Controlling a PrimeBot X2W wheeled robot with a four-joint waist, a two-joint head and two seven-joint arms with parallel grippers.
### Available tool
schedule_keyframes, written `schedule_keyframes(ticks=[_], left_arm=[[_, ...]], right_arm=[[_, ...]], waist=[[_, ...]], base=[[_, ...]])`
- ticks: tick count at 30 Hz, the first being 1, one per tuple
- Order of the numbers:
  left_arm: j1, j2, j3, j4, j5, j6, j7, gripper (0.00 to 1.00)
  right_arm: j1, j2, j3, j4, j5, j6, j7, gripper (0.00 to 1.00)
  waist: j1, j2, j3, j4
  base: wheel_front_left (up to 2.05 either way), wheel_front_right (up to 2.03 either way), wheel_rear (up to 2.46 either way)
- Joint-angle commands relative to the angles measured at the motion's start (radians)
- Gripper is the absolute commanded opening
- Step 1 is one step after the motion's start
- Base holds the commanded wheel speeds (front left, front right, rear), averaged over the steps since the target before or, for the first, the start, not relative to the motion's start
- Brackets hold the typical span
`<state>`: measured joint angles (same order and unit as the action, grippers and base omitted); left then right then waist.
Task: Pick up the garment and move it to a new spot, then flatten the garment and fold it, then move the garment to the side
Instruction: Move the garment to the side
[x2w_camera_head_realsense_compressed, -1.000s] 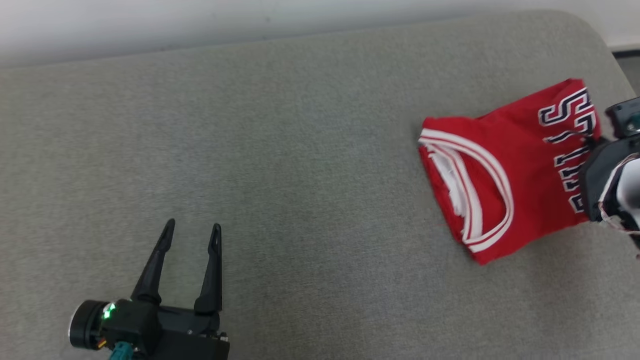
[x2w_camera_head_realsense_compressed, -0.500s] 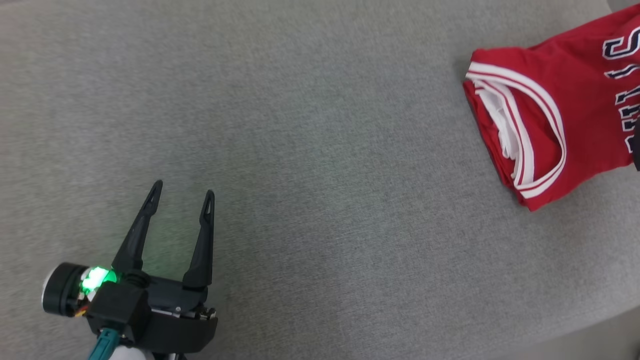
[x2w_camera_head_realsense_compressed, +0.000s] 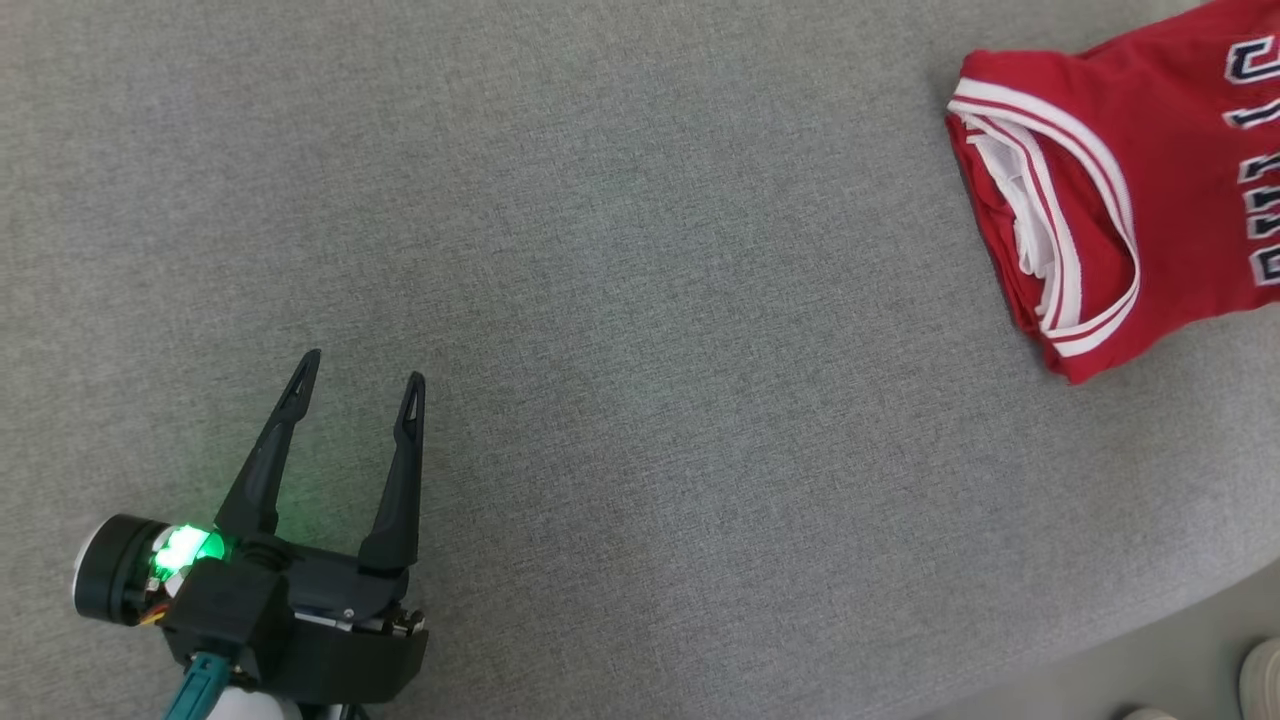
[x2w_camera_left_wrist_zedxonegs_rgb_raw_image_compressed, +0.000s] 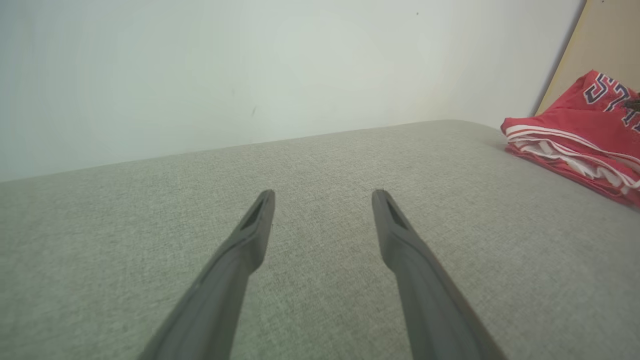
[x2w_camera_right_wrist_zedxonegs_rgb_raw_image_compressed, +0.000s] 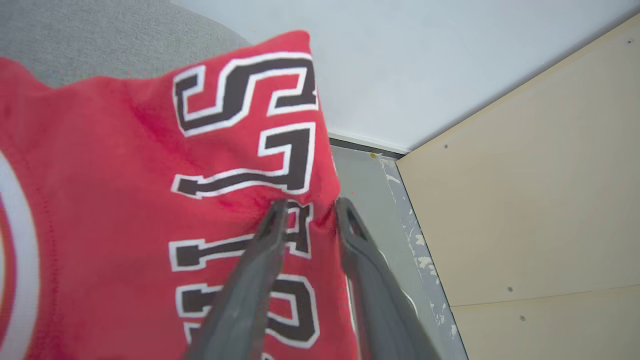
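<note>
at the cushion edge, right hand on jersey, grip unclear; left hand released, room around.

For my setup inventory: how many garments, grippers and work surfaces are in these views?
Garments: 1, the red basketball jersey
Grippers: 2, the left gripper and the right gripper
Work surfaces: 1, the grey fabric surface
Total: 4

left hand: fingers spread wide, pointing forward | right hand: fingers a little apart
</note>
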<state>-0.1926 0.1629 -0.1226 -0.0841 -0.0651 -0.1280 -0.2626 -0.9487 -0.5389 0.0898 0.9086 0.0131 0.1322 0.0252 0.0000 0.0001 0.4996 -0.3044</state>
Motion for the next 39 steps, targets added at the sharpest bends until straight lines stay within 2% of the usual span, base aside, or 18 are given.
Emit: schedule_keyframes(ticks=[1,7,18,29,34,39], left_arm=[[-0.009,-0.005,0.002,0.001,-0.013,0.004,-0.003,1.0],[0.006,-0.029,0.003,0.012,-0.024,0.011,-0.003,1.0],[0.111,-0.073,0.058,0.079,-0.063,0.041,-0.003,1.0],[0.252,-0.091,0.147,0.195,-0.084,0.07,-0.003,1.0],[0.298,-0.095,0.187,0.206,-0.092,0.074,-0.003,1.0],[0.324,-0.098,0.206,0.222,-0.088,0.058,-0.003,1.0]], right_arm=[[-0.012,0.003,0.014,0.009,-0.014,-0.003,-0.026,1.0],[0.012,0.025,0.038,0.022,-0.027,-0.003,-0.087,1.0],[0.177,0.095,0.085,-0.069,0.011,-0.003,-0.193,1.0],[0.469,0.183,0.135,-0.301,0.172,-0.003,-0.266,1.0],[0.599,0.224,0.127,-0.426,0.212,-0.003,-0.278,1.0],[0.721,0.269,0.083,-0.502,0.233,-0.003,-0.283,1.0]], waist=[[0.0,-0.0001,-0.013,0.009],[0.0,-0.0001,-0.081,0.045],[0.0,-0.0001,-0.28,0.146],[0.0,-0.0001,-0.49,0.218],[0.0,-0.0001,-0.525,0.232],[0.0,-0.0001,-0.548,0.246]], base=[[0.0,0.0,0.0],[0.0,0.0,0.0],[0.0,0.0,0.0],[0.0,0.0,0.0],[0.0,0.0,0.0],[0.0,0.0,0.0]])
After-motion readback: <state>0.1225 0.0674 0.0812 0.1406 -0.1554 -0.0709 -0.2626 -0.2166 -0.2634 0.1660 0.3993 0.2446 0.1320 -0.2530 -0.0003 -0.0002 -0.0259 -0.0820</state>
